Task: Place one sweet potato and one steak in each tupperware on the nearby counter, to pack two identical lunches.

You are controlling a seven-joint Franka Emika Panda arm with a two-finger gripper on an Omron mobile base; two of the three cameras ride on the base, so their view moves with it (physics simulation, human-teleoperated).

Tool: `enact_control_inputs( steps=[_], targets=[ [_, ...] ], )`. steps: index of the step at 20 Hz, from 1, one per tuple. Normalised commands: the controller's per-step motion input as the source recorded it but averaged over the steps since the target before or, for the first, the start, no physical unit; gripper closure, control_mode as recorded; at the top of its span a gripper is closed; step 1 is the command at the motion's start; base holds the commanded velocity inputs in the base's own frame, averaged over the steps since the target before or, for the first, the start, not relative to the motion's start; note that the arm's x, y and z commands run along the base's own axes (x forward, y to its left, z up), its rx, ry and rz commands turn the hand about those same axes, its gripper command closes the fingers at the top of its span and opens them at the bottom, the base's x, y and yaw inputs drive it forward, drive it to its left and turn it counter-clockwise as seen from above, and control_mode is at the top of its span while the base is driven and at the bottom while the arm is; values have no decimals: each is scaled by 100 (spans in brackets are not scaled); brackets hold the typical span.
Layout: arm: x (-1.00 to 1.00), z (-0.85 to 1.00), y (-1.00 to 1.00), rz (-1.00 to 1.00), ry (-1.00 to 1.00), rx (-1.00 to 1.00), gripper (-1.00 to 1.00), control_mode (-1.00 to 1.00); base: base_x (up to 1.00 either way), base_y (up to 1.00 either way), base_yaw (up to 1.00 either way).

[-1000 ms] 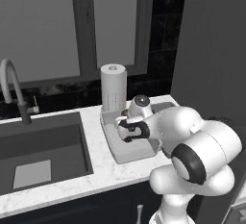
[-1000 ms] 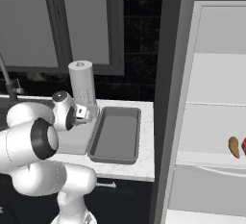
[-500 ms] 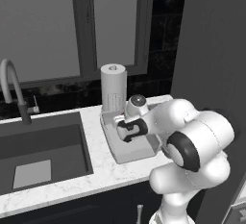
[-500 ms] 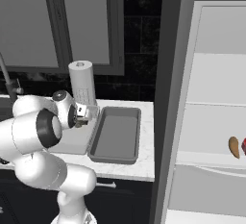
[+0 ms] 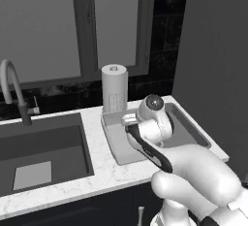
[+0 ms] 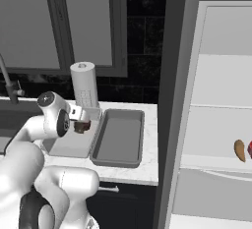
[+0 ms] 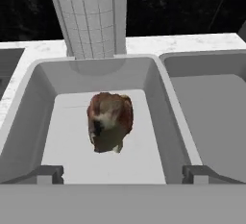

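Two dark fingertips [image 7: 48, 174] spread wide at 6 o'clock of the hand view, one near each side wall of the lighter tupperware [image 7: 158, 93], clasping nothing. Gripper [image 7: 122, 175] open, poised over that tray's near end; from the right base view, gripper [image 6: 82, 123] just above the tray [image 6: 69, 147]. Dark brown lumpy steak [image 7: 110, 121] at the tray's middle, between and beyond the tips, apart from both; whether resting on the floor or just clear of it, cannot tell. Same steak [image 6: 81, 126] seen directly under the hand in the right base view. Darker tupperware [image 7: 211, 103] at 3 o'clock of the lighter one, rims touching, on the white marbled counter [image 7: 158, 43]. Paper towel roll [image 7: 89, 16] upright at 12 o'clock, just behind the lighter tray. Sweet potato [image 6: 239, 150] far off at 3 o'clock of the right base view, on a pale shelf [image 6: 216, 161], with a red piece [image 6: 250, 149] just beside it at the picture's edge. Sink basin [image 5: 43, 157] at 9 o'clock of the trays in the left base view.
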Motion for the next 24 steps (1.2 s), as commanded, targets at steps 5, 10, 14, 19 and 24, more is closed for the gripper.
enact_control_inputs(
  steps=[5, 10, 14, 19, 24],
  targets=[
    [-72, 77, -30, 0, 0, 0, -100, -100, 0, 0, 0],
    [-87, 76, -45, 0, -1, 1, -100, -100, 0, 0, 0],
    [-93, 64, -20, 0, -4, 0, -100, -100, 0, 0, 0],
    [-100, 31, -11, 0, -12, 0, -100, -100, 0, 0, 0],
    [-80, -6, -9, 0, -12, 0, -100, 100, -20, -2, 0]
  ],
)
